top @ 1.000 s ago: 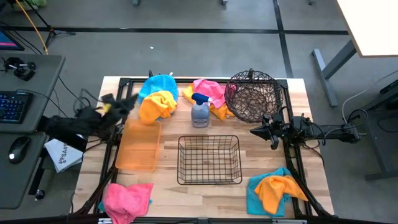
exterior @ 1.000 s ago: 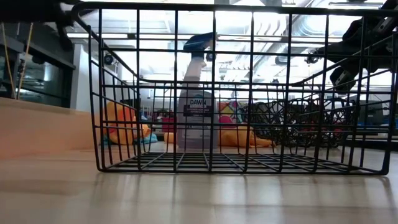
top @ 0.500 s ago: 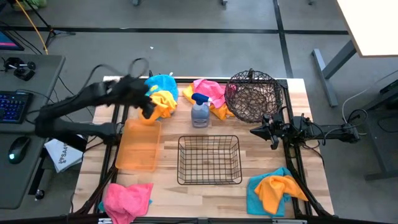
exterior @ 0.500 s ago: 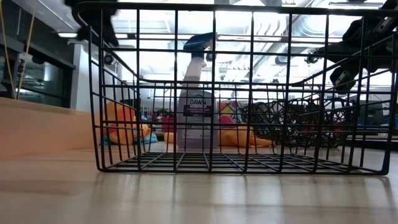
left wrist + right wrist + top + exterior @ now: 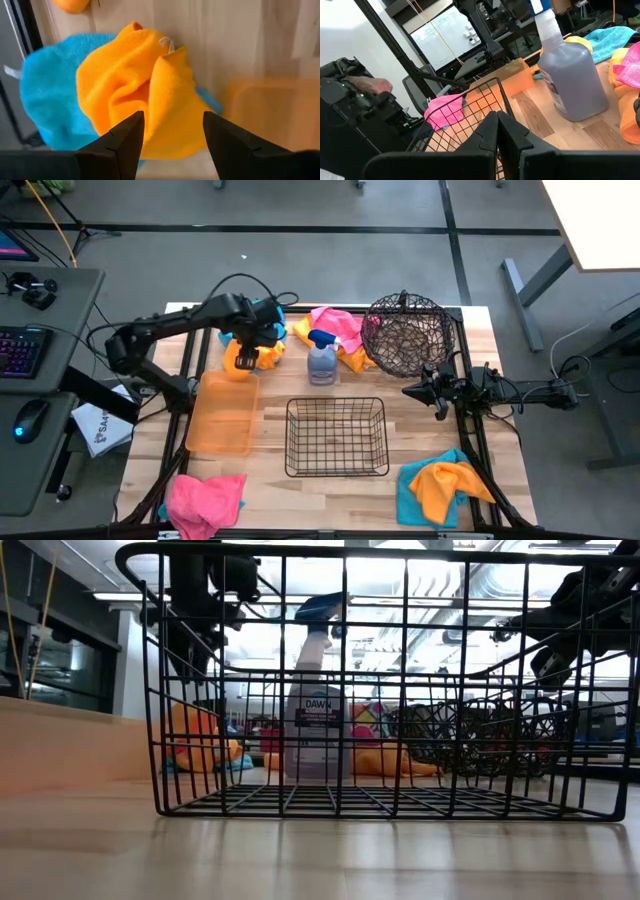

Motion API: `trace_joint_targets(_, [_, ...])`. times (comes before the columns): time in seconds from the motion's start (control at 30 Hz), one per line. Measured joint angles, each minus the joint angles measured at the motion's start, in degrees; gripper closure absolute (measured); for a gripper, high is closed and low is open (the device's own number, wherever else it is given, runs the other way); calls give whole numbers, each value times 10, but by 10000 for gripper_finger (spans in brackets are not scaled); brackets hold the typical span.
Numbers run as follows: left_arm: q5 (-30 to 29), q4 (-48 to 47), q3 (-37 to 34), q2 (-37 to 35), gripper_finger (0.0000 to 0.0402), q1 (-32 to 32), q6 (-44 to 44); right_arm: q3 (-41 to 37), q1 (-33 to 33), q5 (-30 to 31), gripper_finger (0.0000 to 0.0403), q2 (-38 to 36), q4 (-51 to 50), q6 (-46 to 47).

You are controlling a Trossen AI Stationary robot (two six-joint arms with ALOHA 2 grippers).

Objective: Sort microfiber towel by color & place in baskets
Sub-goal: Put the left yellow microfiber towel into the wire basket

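My left gripper (image 5: 252,340) (image 5: 172,116) hangs open above an orange microfiber towel (image 5: 140,95) (image 5: 242,361), fingers pointing down and clear of it. That towel lies bunched on a teal-blue one (image 5: 45,100) (image 5: 262,311) at the table's far left. My right gripper (image 5: 405,390) (image 5: 497,117) waits shut at the right, beside the black rectangular wire basket (image 5: 337,437). The dark round wire basket (image 5: 405,335) stands at the far right. The flat orange tray (image 5: 222,415) lies at the left.
A grey spray bottle (image 5: 322,361) stands between the towel piles, with pink (image 5: 335,321) and orange (image 5: 355,358) towels behind it. A pink towel (image 5: 205,500) lies at the near left. An orange towel on a teal one (image 5: 440,490) lies at the near right.
My left arm has swung from the table's left edge toward the right and far side and now stands over the orange towel on the teal-blue one. The towels have not moved.
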Motion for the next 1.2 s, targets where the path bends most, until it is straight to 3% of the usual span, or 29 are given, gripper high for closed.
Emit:
trace_joint_targets(0.2, [-17, 21, -32, 11, 209, 14, 103, 0, 0, 0, 402, 0, 0, 0])
trace_joint_targets(0.5, [-125, 174, -124, 12, 219, 27, 147, 0, 0, 0, 402, 0, 0, 0])
trace_joint_targets(0.6, [-126, 162, -126, 11, 263, 27, 132, 0, 0, 0, 402, 0, 0, 0])
trace_joint_targets(0.73, [-106, 117, -126, 11, 374, 30, 88, 0, 0, 0, 402, 0, 0, 0])
trace_joint_targets(0.83, [-93, 80, -123, 11, 391, 31, 53, 0, 0, 0, 402, 0, 0, 0])
trace_joint_targets(1.0, [-133, 50, -48, -36, 400, 32, -7, 0, 0, 0, 402, 0, 0, 0])
trace_joint_targets(1.2, [-197, 63, 114, -130, 401, 31, -56, 0, 0, 0, 402, 0, 0, 0])
